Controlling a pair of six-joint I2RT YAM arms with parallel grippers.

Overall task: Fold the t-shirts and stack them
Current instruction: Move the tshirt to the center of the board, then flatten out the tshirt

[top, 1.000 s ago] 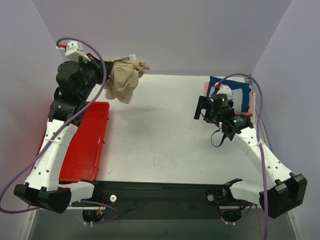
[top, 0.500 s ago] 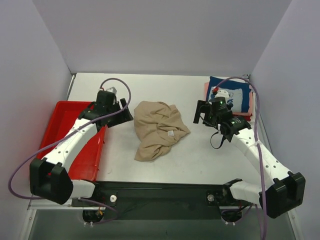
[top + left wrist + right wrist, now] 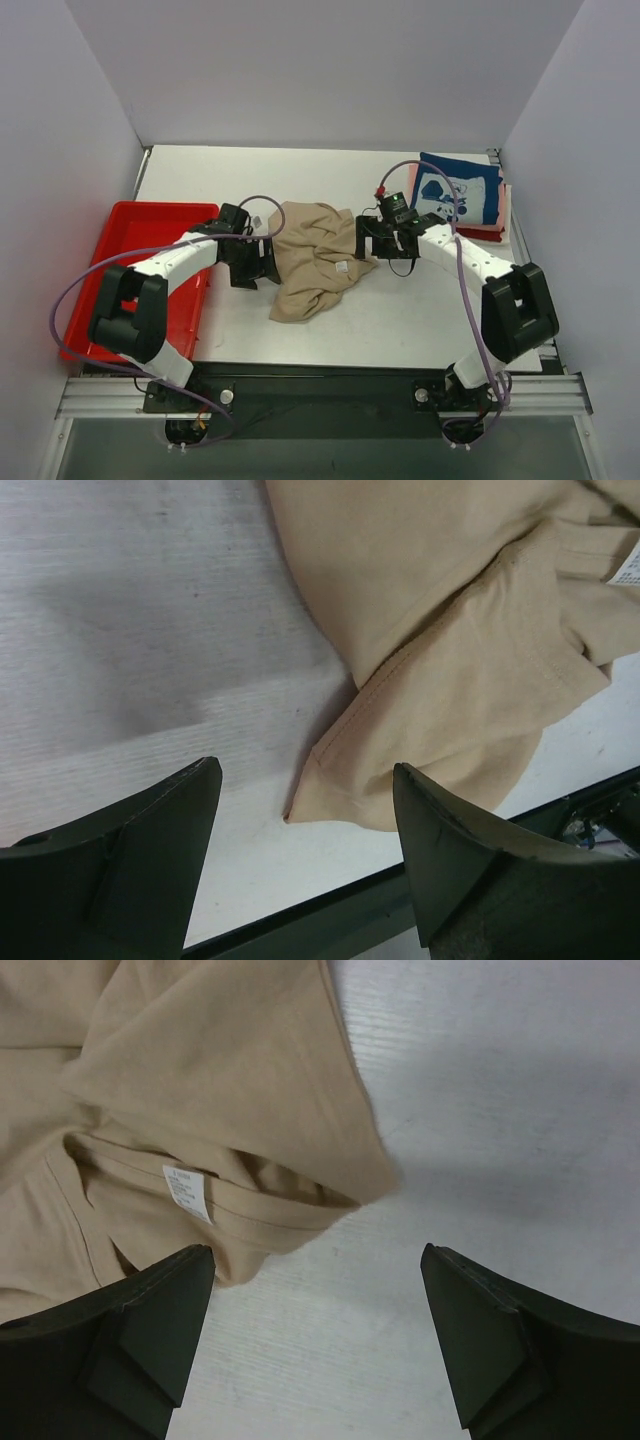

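A crumpled tan t-shirt (image 3: 315, 262) lies in the middle of the table. My left gripper (image 3: 262, 262) is low at its left edge, open and empty; in the left wrist view a corner of the tan t-shirt (image 3: 450, 630) lies between the left gripper's (image 3: 307, 770) jaws, untouched. My right gripper (image 3: 372, 245) stands open at the shirt's right edge. In the right wrist view the tan t-shirt (image 3: 200, 1090), with its white label (image 3: 187, 1192), reaches only the left finger of the right gripper (image 3: 317, 1250). A folded navy printed t-shirt (image 3: 458, 190) tops a stack over a pink t-shirt (image 3: 506, 213).
A red plastic tray (image 3: 130, 275) sits at the left, under the left arm. The table's black front rail (image 3: 400, 900) runs just below the shirt's corner. Grey walls close in the back and both sides.
The left gripper let go of the tan t-shirt, which dropped from the back left onto the table's middle. Both arms then came in low to its two sides.
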